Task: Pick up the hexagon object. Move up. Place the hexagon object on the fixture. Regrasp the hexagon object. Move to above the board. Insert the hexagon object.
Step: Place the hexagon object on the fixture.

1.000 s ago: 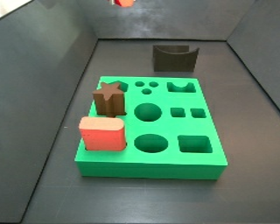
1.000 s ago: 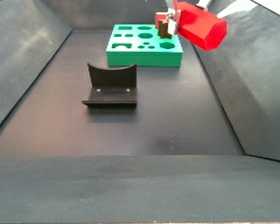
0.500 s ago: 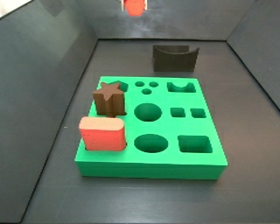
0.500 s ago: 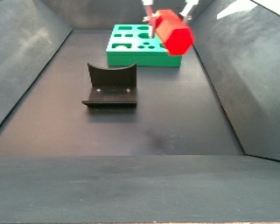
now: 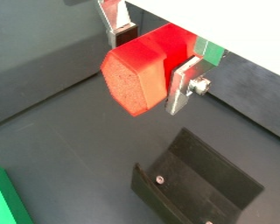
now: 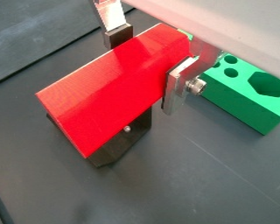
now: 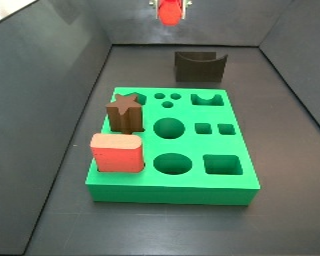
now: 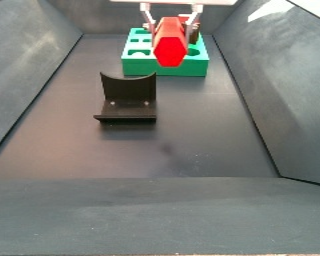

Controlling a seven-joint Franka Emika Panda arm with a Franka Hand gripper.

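Observation:
The hexagon object (image 5: 140,72), a glossy red prism, is held in the air between the silver fingers (image 5: 182,80) of my gripper (image 5: 150,54), which is shut on its flat sides. In a wrist view the long red body (image 6: 105,98) hangs over the dark fixture (image 6: 111,150). The notched fixture (image 5: 196,187) lies below the prism's hexagonal end. In both side views the gripper (image 8: 171,30) carries the hexagon object (image 8: 171,50) well above the floor, near the fixture (image 8: 125,98), with the green board (image 8: 145,58) off to one side. It hangs at the top edge (image 7: 170,12), behind the fixture (image 7: 199,66).
The board (image 7: 190,150) carries a brown star piece (image 7: 124,112) and a salmon-pink block (image 7: 117,153) along one side; its other holes are open. A corner of the board (image 6: 250,94) shows beside the gripper. Dark sloping walls (image 8: 256,70) enclose the floor.
The gripper has carried the hexagon object sideways away from the wall toward the middle, over the fixture, and turned it. The board and fixture have not moved.

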